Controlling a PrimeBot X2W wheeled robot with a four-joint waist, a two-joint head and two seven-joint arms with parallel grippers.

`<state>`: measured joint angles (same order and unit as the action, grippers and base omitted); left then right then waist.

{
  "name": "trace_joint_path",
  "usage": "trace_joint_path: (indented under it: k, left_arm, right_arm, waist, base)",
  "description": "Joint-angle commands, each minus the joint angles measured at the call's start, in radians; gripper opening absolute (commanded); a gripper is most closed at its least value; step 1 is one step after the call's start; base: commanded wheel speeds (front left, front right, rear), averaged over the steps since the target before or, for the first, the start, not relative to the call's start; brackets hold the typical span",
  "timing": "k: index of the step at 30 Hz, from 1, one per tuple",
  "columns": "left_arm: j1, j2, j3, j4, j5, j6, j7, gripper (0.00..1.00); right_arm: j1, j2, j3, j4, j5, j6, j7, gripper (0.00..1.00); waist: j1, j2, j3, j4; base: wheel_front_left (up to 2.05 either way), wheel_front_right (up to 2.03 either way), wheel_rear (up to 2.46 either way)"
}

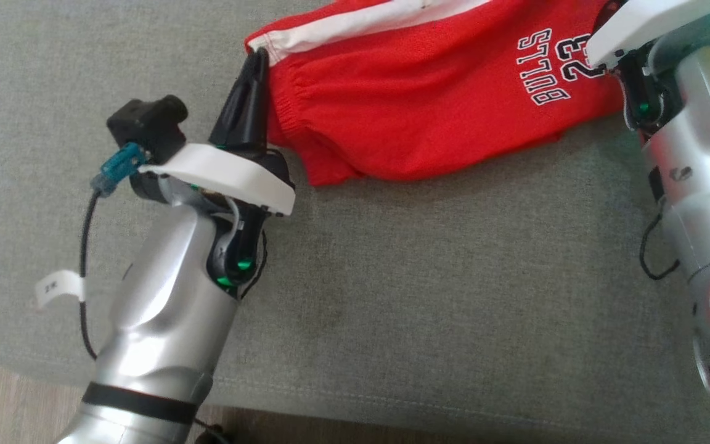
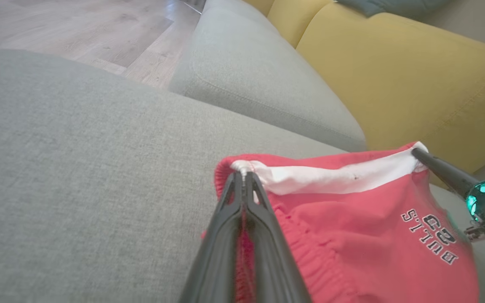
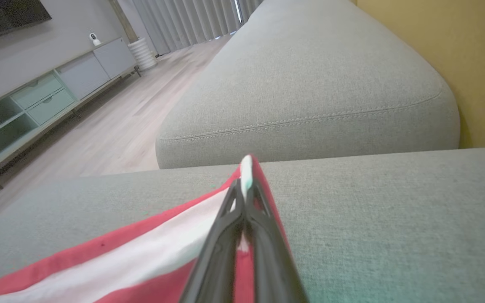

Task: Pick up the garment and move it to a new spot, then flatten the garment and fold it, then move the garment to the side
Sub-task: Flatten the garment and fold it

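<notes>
The red garment [image 1: 429,105] bears a white stripe and black, seemingly white-edged "BULLS 23" lettering, on a grey cushion [image 1: 392,296] beside a mustard-yellow backrest [image 2: 415,75].

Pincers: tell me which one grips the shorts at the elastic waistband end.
The left pincer: it pinches the shorts beside the gathered waistband, while the right pincer holds the far end, by the BULLS print.

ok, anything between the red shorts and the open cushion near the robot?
Nothing visible on the grey cushion. Left gripper and right gripper are both shut on the red shorts at the striped edge.
</notes>
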<state>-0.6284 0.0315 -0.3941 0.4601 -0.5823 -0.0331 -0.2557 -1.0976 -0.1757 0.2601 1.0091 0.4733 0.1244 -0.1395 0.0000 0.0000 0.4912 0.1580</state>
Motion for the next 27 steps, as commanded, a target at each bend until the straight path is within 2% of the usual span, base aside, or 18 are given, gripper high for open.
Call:
trace_joint_path:
  k: [1, 2, 3, 4, 8, 16, 27]
  left_arm:
    - [-0.017, 0.019, 0.020, -0.023, -0.002, 0.008, -0.006, 0.00]
    - [-0.019, 0.019, 0.012, -0.016, 0.000, 0.014, -0.006, 0.40]
    - [-0.019, 0.019, 0.007, -0.010, -0.002, 0.023, -0.006, 0.94]
    - [-0.018, 0.019, 0.002, -0.005, 0.006, 0.034, -0.006, 1.00]
    - [0.010, 0.019, 0.016, -0.012, 0.058, 0.091, -0.006, 1.00]
    - [0.118, 0.019, 0.032, -0.052, 0.129, 0.115, -0.006, 1.00]
    - [0.187, 0.019, 0.040, -0.080, 0.149, 0.130, -0.006, 1.00]
  right_arm:
    - [-0.018, 0.013, 0.009, -0.021, -0.008, 0.006, -0.011, 0.34]
    - [-0.028, 0.013, 0.007, -0.002, -0.020, 0.006, -0.023, 1.00]
    - [-0.036, 0.013, 0.004, 0.017, -0.032, 0.006, -0.035, 1.00]
    - [-0.043, 0.016, -0.002, 0.035, -0.038, 0.006, -0.046, 1.00]
    - [-0.046, 0.012, 0.004, 0.070, -0.067, 0.006, -0.091, 1.00]
    - [0.048, -0.020, 0.062, 0.073, -0.063, 0.006, -0.093, 1.00]
    - [0.159, -0.042, 0.177, 0.064, -0.009, 0.006, 0.102, 1.00]
  waist:
    - [0.0000, 0.0000, 0.003, 0.003]
    - [0.0000, 0.0000, 0.005, 0.003]
    - [0.0000, 0.0000, 0.007, 0.003]
    - [0.0000, 0.0000, 0.007, 0.002]
    - [0.0000, 0.0000, -0.003, -0.002]
    - [0.0000, 0.0000, -0.040, -0.018]
    - [0.0000, 0.0000, -0.068, -0.011]
  base:
    - [0.00, 0.00, 0.00]
    - [0.00, 0.00, 0.00]
    - [0.00, 0.00, 0.00]
    - [0.00, 0.00, 0.00]
    - [0.00, 0.00, 0.00]
    - [0.00, 0.00, 0.00]
    - [0.00, 0.00, 0.00]
